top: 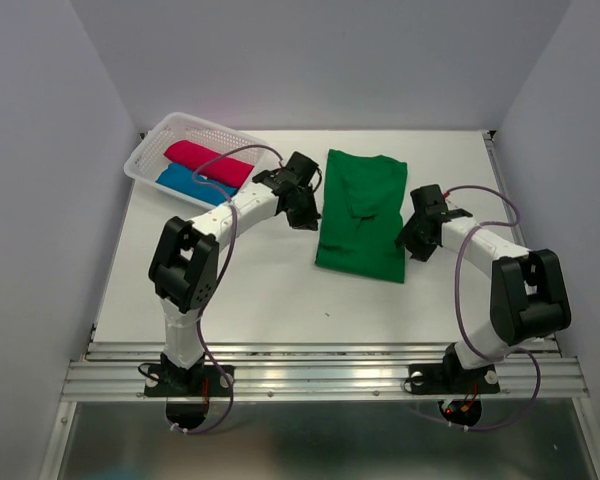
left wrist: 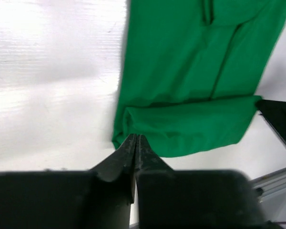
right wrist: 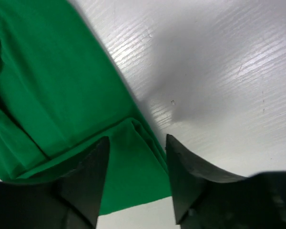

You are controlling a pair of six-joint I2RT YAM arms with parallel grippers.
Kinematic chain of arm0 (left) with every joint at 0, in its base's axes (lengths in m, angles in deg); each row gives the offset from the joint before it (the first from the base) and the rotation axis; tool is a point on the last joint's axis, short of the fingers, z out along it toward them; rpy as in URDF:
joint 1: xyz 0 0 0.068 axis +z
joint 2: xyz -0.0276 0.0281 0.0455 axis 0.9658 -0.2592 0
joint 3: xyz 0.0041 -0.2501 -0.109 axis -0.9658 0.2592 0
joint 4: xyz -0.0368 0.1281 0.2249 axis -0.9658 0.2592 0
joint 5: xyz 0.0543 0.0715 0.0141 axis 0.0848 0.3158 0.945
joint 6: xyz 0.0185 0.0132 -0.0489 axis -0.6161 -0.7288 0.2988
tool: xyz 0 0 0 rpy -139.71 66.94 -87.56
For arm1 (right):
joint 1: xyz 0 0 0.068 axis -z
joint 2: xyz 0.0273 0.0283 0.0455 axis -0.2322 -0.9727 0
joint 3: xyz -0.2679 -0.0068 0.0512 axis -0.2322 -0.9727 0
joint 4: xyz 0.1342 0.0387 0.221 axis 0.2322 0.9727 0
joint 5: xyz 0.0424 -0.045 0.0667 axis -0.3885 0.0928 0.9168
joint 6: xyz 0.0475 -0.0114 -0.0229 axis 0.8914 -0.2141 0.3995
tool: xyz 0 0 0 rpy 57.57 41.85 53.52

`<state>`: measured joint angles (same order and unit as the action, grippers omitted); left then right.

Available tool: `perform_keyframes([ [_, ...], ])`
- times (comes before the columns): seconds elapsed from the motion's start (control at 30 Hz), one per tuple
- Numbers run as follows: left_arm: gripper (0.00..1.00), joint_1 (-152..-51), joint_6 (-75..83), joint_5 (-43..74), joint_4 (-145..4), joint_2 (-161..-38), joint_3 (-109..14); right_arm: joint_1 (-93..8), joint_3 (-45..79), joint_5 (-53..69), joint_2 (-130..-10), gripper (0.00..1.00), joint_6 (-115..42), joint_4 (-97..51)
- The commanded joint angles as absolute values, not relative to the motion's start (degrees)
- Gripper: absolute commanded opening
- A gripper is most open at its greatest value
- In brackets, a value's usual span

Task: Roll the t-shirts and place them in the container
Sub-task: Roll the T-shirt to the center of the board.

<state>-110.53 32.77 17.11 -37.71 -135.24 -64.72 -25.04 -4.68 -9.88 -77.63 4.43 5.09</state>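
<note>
The green t-shirt (top: 360,215) lies flat mid-table (top: 230,290), folded into a long strip, while the crimson-pink t-shirt (top: 208,162) and the blue t-shirt (top: 185,183) sit rolled in the basket (top: 145,155). From above, the worry is a lopsided roll. The left gripper (top: 307,215) stands at the strip's left edge, farther up than the right gripper (top: 413,248) at its right edge, so one side could lead and the roll would cone. In the left wrist view the fingers are pressed together with no cloth visible between them. Their tips sit just at the left corner of the folded end (left wrist: 186,129), so they might skate over the fold or shove it askew rather than turn it. In the right wrist view the jaws stand moderately apart above the fold's right corner, holding nothing. A shallow bite there would likely catch one layer only (and the fold could fall open).
</note>
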Motion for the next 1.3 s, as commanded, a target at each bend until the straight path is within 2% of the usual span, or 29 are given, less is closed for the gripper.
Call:
perform_keyframes([
  [0.0,0.00,-113.3,29.8,21.0,-36.8,-129.1,-62.9,-24.6,-2.5,-11.9,-76.8,0.65,4.8,3.8],
  [0.07,0.00,-114.5,29.1,20.2,-37.2,-128.6,-61.7,-24.6,-2.3,-12.8,-75.0,0.71,4.5,4.9],
  [0.17,0.00,-115.9,28.6,19.6,-37.9,-128.4,-60.4,-24.6,-1.8,-14.1,-70.7,0.73,3.7,6.8],
  [0.23,0.00,-116.5,28.6,19.1,-38.7,-128.8,-60.2,-24.6,-1.9,-13.5,-68.6,0.70,2.8,7.1],
  [0.27,0.00,-116.7,28.6,18.3,-39.0,-129.1,-60.2,-24.6,-2.3,-12.0,-66.9,0.54,2.2,6.9],
  [0.33,0.00,-116.8,28.6,17.5,-39.4,-130.4,-60.6,-24.6,-2.9,-9.6,-65.7,0.36,1.4,6.3],
  [0.37,0.00,-116.9,28.6,17.3,-39.5,-130.6,-60.8,-24.6,-3.1,-7.4,-65.5,0.17,1.0,5.9],
  [0.43,0.00,-116.9,28.6,17.2,-41.0,-131.4,-60.4,-24.6,-4.3,-5.6,-65.8,0.02,0.5,5.6],
  [0.9,0.00,-115.9,26.9,17.3,-39.1,-141.1,-69.4,-25.1,-3.2,-2.1,-73.7,0.01,-2.7,3.5],
  [1.27,0.00,-113.7,27.0,19.6,-38.0,-144.9,-72.9,-25.1,-1.4,-4.9,-81.4,0.01,-4.1,2.1],
])
